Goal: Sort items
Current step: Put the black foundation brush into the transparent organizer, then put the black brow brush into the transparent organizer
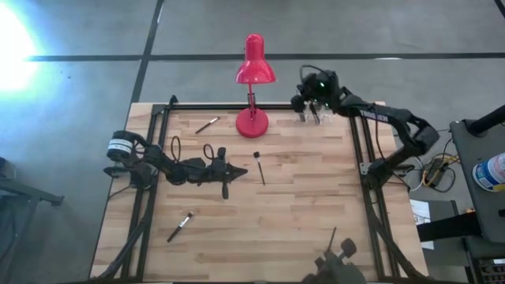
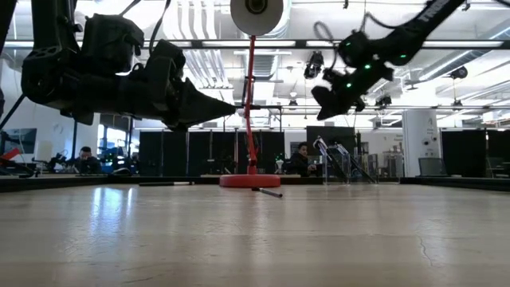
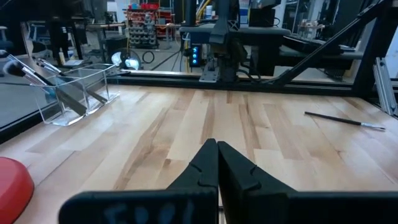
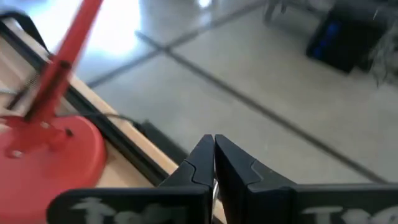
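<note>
Four brushes lie flat on the wooden table: one (image 1: 207,125) left of the lamp, one (image 1: 259,167) at mid-table, one near the right front, also in the left wrist view (image 3: 345,120), and one (image 1: 180,226) near the left front. More brushes lean in a clear box (image 1: 316,116) (image 3: 74,93) at the far right corner. My left gripper (image 1: 237,170) (image 3: 217,155) hovers shut and level over mid-table, pointing at the middle brush. My right gripper (image 1: 301,101) (image 4: 214,160) hangs shut above the far edge, beside the box, with something thin and light between its fingers.
A red desk lamp (image 1: 253,95) stands with its round base (image 4: 50,149) at the far edge, between the two grippers. Black frame rails (image 1: 158,150) run along the table's left, right and far sides. A dark camera mount (image 1: 338,260) sits at the near edge.
</note>
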Controlling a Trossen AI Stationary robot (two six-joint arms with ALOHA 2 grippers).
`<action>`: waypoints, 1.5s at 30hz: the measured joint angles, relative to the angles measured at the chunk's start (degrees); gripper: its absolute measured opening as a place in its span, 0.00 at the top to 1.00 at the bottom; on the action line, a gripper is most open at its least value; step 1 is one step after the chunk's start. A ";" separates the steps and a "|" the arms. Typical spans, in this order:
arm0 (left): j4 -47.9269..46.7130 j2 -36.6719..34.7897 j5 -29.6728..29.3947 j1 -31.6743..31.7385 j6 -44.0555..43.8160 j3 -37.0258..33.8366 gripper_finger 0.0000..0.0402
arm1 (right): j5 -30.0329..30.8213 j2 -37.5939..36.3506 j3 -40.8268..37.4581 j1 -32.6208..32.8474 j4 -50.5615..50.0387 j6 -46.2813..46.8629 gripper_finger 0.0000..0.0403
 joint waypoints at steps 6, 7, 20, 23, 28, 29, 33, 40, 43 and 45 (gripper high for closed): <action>-0.22 0.00 0.00 0.00 0.01 0.00 1.00 | 0.00 8.70 12.58 -0.93 -14.86 -0.62 0.98; -0.35 0.00 0.00 0.00 0.01 0.00 1.00 | -0.03 9.58 14.02 -1.10 -16.29 -0.40 0.98; -0.74 0.00 0.00 0.00 -0.04 0.00 1.00 | -1.22 10.82 16.16 -1.73 -23.80 1.49 0.98; -0.81 0.00 0.00 0.00 -0.08 0.10 1.00 | -2.70 10.93 16.16 -1.88 -23.87 1.49 0.98; -0.96 0.00 0.00 0.00 -0.11 0.13 1.00 | -2.78 10.09 16.27 -1.93 -23.97 1.31 0.98; -0.95 0.00 0.00 0.00 -0.12 0.13 1.00 | -2.78 9.71 16.38 -1.93 -23.87 1.32 0.98; -1.01 0.01 0.00 0.00 -0.14 0.13 1.00 | -2.78 8.18 16.46 -1.91 -23.65 1.22 0.98; -1.20 0.02 0.01 0.00 -0.92 0.13 1.00 | -3.42 4.99 12.30 -1.17 -22.19 -1.12 0.98; -1.20 0.01 0.00 0.02 -0.93 0.13 1.00 | -3.58 1.90 5.58 0.01 -16.17 -1.90 0.98; -1.32 0.02 -0.10 0.02 -1.14 0.13 1.00 | -4.21 -0.92 0.19 0.90 -10.65 -1.99 0.98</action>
